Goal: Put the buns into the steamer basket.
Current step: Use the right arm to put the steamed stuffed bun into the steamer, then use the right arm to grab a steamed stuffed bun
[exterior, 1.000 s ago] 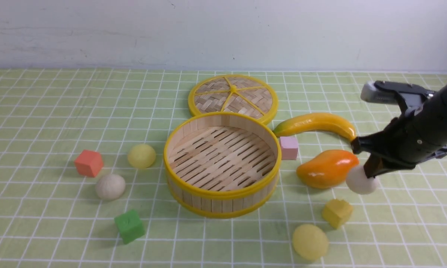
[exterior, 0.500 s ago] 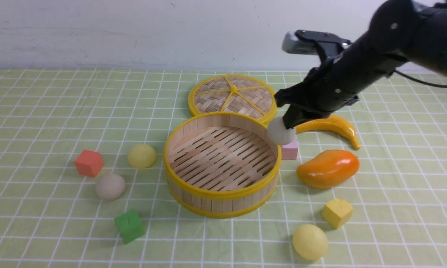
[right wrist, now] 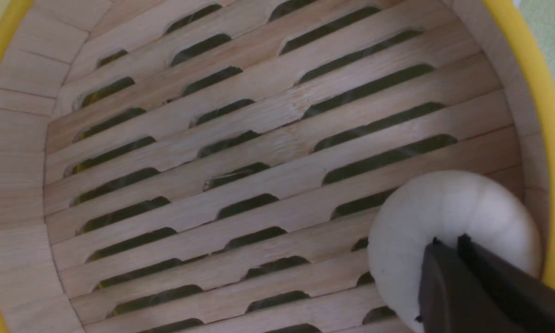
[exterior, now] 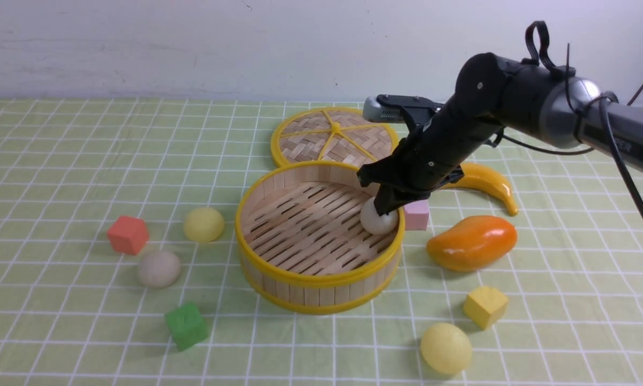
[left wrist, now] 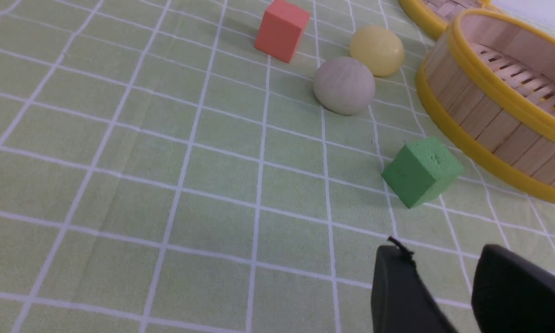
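The right pincer [exterior: 384,206] is reaching down inside the steamer basket [exterior: 311,292], close to its right wall, and is clenching the top of a white bun [exterior: 378,221]. In the right wrist view its fingers are standing almost together, biting into the bun's top just over the slatted bottom; whether the bun is resting on the slats cannot be told. The left pincer [left wrist: 439,252] is hanging released over the worktop [left wrist: 120,185], nothing between its jaws, near a green cube [left wrist: 421,171]. Three buns are lying outside the basket: a greyish bun [exterior: 158,268] and a pale yellow bun [exterior: 204,224] to its left, close to each other, and a second yellow bun [exterior: 446,348] in front, to its right. The woven lid [exterior: 332,136] is lying flat just behind the basket.
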Available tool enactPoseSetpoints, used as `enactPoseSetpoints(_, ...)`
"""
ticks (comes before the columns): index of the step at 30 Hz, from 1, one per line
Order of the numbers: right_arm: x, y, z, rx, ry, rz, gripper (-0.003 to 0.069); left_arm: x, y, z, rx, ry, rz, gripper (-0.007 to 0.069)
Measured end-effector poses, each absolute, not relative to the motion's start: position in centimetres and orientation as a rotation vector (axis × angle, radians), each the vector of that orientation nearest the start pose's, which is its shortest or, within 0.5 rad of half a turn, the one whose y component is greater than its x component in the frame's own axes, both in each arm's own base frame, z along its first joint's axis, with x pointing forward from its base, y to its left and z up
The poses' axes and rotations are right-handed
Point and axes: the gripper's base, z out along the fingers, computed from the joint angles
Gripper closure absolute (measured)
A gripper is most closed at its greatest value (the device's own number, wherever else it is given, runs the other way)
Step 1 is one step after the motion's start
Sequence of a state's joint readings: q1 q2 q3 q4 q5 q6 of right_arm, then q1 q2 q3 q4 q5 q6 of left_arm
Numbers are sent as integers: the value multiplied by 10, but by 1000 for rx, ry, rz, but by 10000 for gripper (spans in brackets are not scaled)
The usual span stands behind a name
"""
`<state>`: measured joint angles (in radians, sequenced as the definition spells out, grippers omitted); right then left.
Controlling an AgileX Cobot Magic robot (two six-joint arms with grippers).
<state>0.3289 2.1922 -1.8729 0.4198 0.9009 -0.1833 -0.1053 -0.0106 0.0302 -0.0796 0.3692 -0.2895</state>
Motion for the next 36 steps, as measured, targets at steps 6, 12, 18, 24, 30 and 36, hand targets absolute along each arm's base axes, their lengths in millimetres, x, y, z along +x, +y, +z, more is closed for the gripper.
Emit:
enactPoseSetpoints(6,448,184,217,-437,2660,571,494,52,-8,170,-223,1873,-349,386)
enactPoseSetpoints(12,436,181,238,-539,2685,556,292,52,-8,170,-223,1873,-349,386)
enactPoseSetpoints(18,404,164,294,-683,2668,461,229,52,-8,170,-223,1873,-349,386)
enactPoseSetpoints(24,367,150,297,-689,2732,465,242,52,-8,170,-223,1873,-349,386)
enactPoseSetpoints(30,329,137,246,-662,2894,463,291,52,-8,170,-223,1873,-349,386)
enactPoseSetpoints(36,313,138,231,-676,2915,513,363,52,-8,170,-223,1873,-349,386)
